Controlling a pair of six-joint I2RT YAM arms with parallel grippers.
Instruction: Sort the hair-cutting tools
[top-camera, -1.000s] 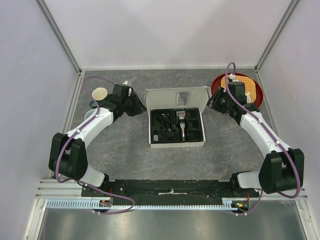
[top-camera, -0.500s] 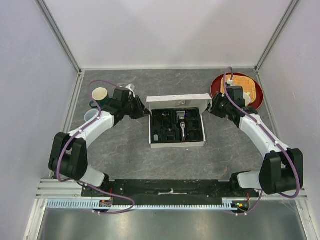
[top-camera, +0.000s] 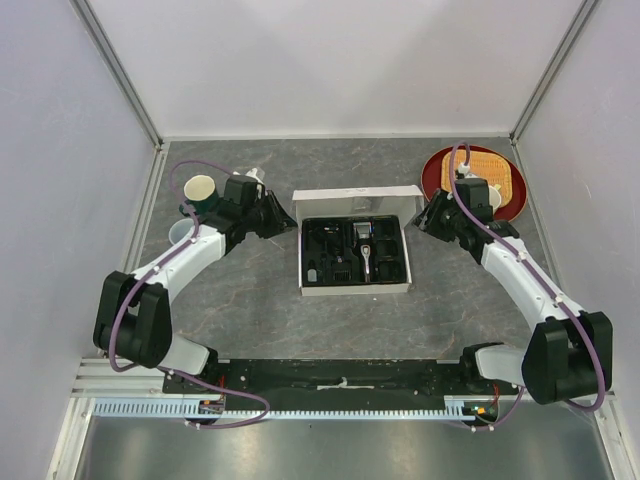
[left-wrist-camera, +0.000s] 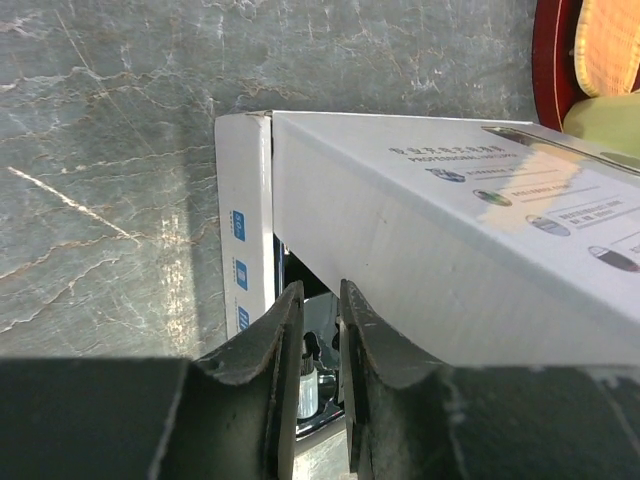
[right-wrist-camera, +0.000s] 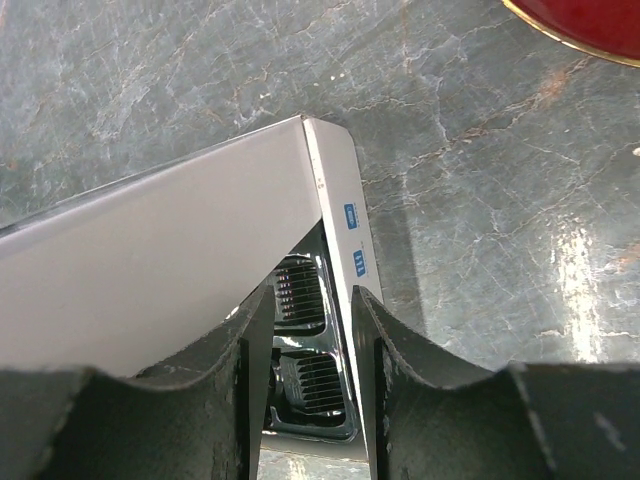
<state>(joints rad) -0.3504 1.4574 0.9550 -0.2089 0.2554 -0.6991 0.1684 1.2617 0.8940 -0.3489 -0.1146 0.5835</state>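
1. Two hands are at the box, one at each rear corner of the lid. Top view: the white box (top-camera: 355, 290) sits mid-bench (top-camera: 250, 300), with its lid (top-camera: 355, 195) standing up along the far side.
2. The hair-cutting tools (top-camera: 355, 250) are in the black tray (top-camera: 330, 280) inside the box. The clipper (top-camera: 367, 257) lies near the tray's middle, silver head toward the far side. The comb guards (top-camera: 392, 255) sit in the compartments on the right.
3. The left hand (top-camera: 287, 218) is at the lid's left end. In its wrist view the fingers (left-wrist-camera: 275, 345) are nearly together, leaving only a slim gap. Nothing shows clamped in the gap, and a bit of the tray's contents is visible through it. The lid panel fills the right of that view. The box's side wall (left-wrist-camera: 245, 270) is just outside one finger.
4. The right hand (top-camera: 420, 215) is at the lid's right end. In its wrist view the fingers (right-wrist-camera: 390, 350) are partly open, wider than the left pair. The box's side wall, with blue marks, runs down through the gap along one finger's inner face. I can't tell if they touch. Two comb guards show in the gap, under the lid's edge, and nothing is pinched.
5. The red plate (top-camera: 435, 165) is on the bench beyond the right hand, with a woven mat on it.
6. Cups (top-camera: 200, 187) stand at the far left, beside the left arm and well apart from the box.
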